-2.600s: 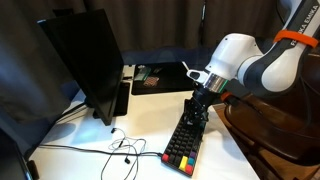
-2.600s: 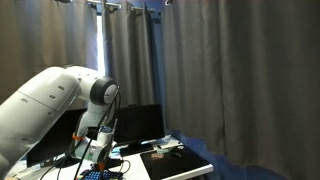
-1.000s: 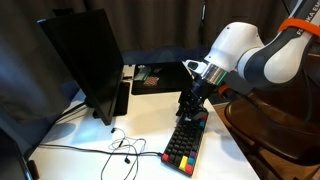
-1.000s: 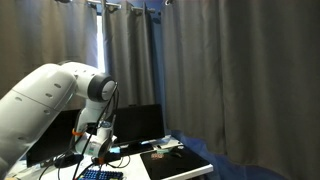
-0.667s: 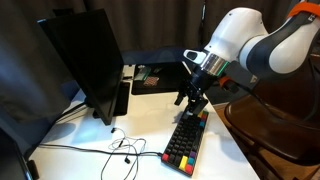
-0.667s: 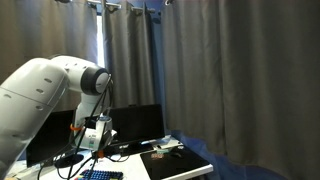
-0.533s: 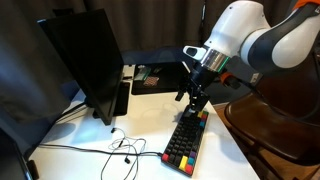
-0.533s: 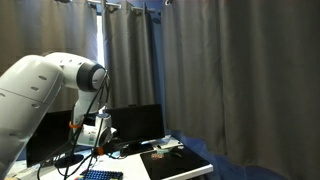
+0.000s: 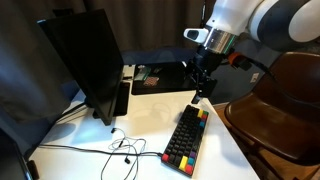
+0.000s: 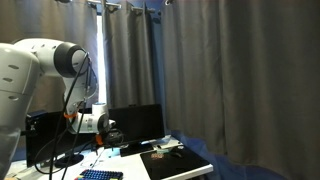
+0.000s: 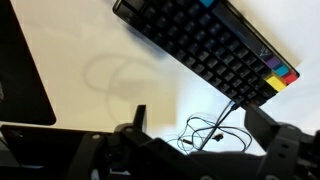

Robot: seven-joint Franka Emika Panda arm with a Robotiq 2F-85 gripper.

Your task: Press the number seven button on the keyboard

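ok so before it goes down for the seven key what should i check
1. Keyboard framed in the wrist view: ok, most of it shows.
2. Gripper clear of the keys: ok, it hovers above the keyboard, not touching.
3. Seven key located: cannot tell, the legends are too blurred.
4. Gripper shut for a one-tip press: not ok, the jaws stand apart in the wrist view.
5. Loose cable off the keys: ok, it lies beside the keyboard.

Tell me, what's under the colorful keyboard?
The keyboard lies flat on a white table, which shows all around it. Whatever might be directly beneath it is covered by the keyboard itself, so that cannot be seen.
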